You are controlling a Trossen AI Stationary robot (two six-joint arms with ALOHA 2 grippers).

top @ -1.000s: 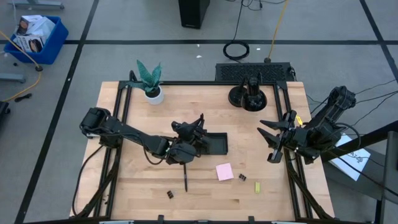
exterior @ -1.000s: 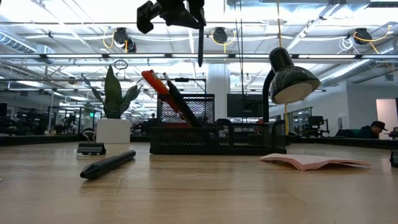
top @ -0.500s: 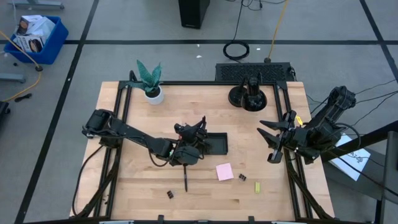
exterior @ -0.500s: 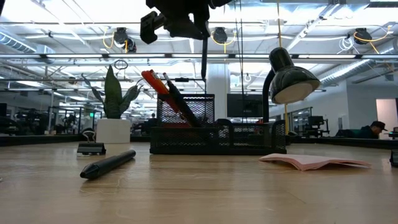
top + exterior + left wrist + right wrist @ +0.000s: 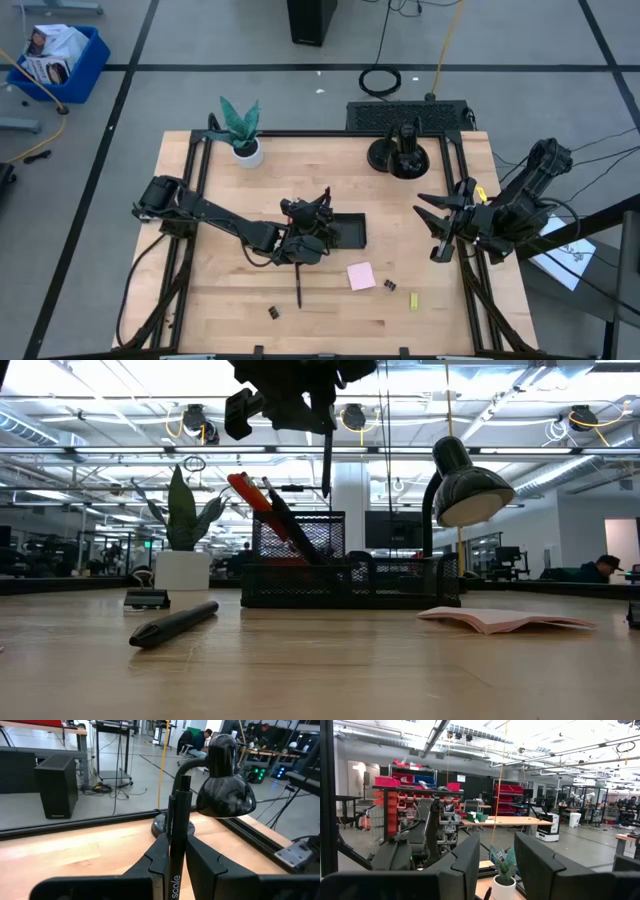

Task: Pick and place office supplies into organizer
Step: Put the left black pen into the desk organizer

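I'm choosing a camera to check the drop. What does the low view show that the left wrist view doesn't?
Only the low view shows the black mesh organizer, the red-handled scissors in it, and a black pen lying on the table. Both views show the left gripper clamping the held black pen. Both show the black desk lamp.

Even overhead light falls on the counter [image 5: 220,300], with soft, short shadows under the arms. In the low view, bright ceiling fixtures [image 5: 150,375] glare and silhouette the desk lamp [image 5: 465,485]; the near counter surface is blurred. The left wrist view shows the held pen sharply.
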